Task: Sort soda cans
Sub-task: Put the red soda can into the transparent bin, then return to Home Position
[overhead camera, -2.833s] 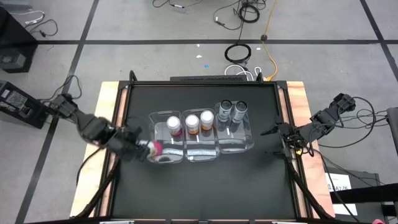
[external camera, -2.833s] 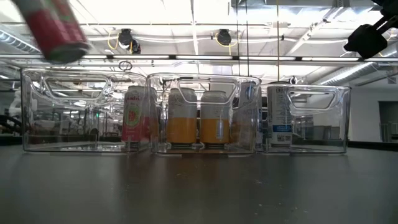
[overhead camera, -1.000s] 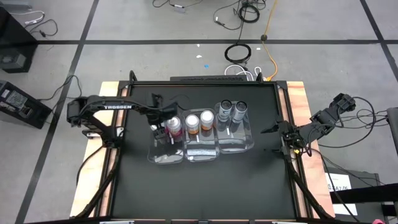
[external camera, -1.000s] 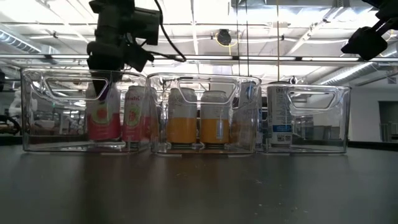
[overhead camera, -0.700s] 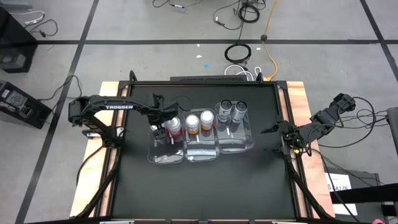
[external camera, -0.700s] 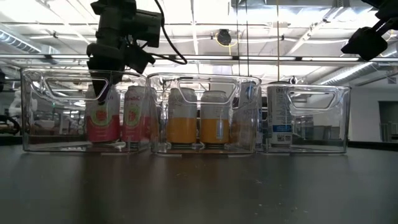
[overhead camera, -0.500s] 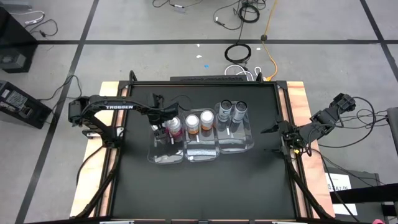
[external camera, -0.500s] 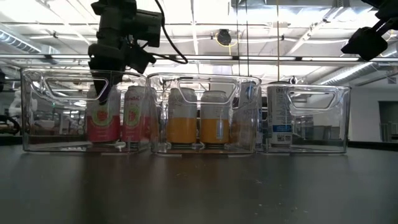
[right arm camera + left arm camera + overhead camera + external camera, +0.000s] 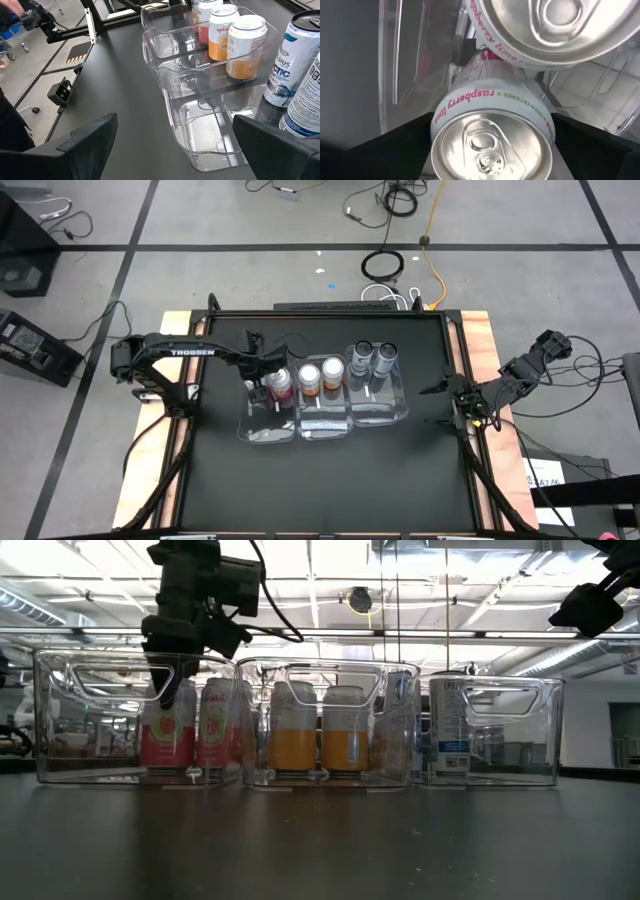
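My left gripper [image 9: 170,690] points down into the left clear bin [image 9: 262,425]. It is open, with one finger on either side of a pink soda can [image 9: 492,145] that stands upright on the bin's floor. A second pink can [image 9: 222,730] stands right beside it. Two orange cans [image 9: 309,378] [image 9: 332,372] stand in the middle bin. Two grey cans [image 9: 362,358] [image 9: 385,356] stand in the right bin. My right gripper [image 9: 437,407] waits open at the table's right edge, above the table.
The three clear bins stand side by side in the middle of the black table [image 9: 330,480], and the near half of each [image 9: 210,135] holds no can. Bare table lies near, left and right of them. Cables lie on the floor beyond the far edge.
The pink can under my left gripper has come down onto the bin's floor and stands upright next to the other pink can. The arm itself has moved down and across.
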Controlling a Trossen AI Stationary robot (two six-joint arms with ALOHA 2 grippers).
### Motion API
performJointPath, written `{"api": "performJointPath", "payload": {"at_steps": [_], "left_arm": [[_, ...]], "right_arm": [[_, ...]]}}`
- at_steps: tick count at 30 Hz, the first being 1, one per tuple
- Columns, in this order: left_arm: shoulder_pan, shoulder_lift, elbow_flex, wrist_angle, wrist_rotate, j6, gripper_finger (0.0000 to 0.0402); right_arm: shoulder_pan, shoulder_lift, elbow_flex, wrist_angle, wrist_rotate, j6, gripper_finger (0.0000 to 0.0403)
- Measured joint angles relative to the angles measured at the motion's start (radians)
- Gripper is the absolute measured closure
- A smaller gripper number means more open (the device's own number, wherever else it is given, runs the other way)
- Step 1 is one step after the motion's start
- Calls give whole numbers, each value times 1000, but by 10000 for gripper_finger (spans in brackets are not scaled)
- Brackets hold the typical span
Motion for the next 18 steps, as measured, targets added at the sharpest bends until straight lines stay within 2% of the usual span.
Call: {"api": "performJointPath", "payload": {"at_steps": [7, 12, 18], "left_arm": [[0, 0, 14, -74, -1, -5, 9], [0, -9, 71, -158, -1, -5, 9], [0, -70, 147, -173, -2, -5, 9]], "right_arm": [[0, 0, 0, 0, 0, 0, 14], [0, 0, 0, 0, 0, -1, 14], [0, 0, 0, 0, 0, -1, 14]]}}
